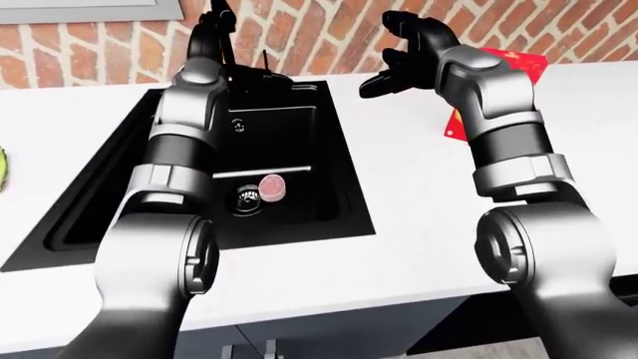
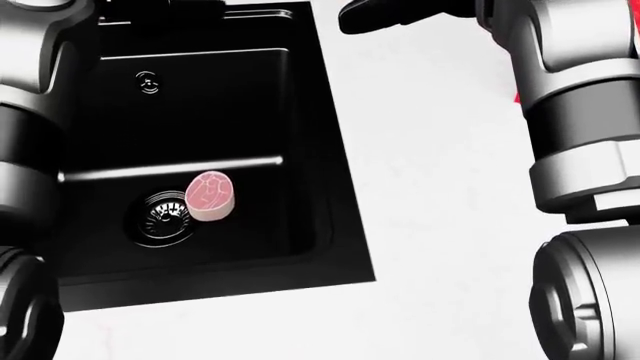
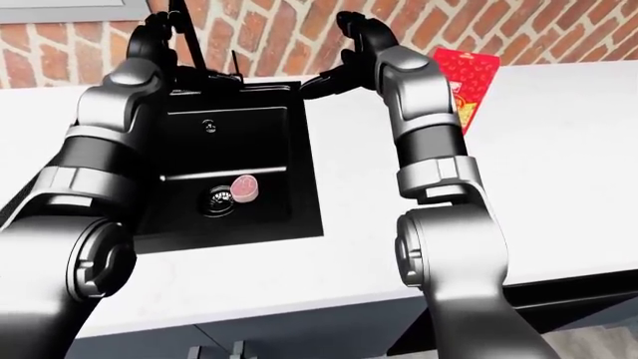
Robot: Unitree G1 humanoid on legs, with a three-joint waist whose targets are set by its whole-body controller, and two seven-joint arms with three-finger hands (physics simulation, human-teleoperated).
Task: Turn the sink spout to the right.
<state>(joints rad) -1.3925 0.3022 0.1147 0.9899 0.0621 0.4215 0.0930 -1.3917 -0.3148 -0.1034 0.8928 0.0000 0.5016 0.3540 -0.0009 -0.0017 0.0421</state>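
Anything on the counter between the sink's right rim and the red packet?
Nothing: in the left-eye view bare white counter runs from sink to red packet; right hand hovers above.

Both arms outstretched, right robot hand (image 1: 404, 52) open

A red brick wall (image 1: 329, 34) with pale mortar rises behind a long white worktop (image 1: 419, 194), evenly lit, above dark grey cabinet fronts (image 1: 329, 340) along the bottom of the left-eye view.
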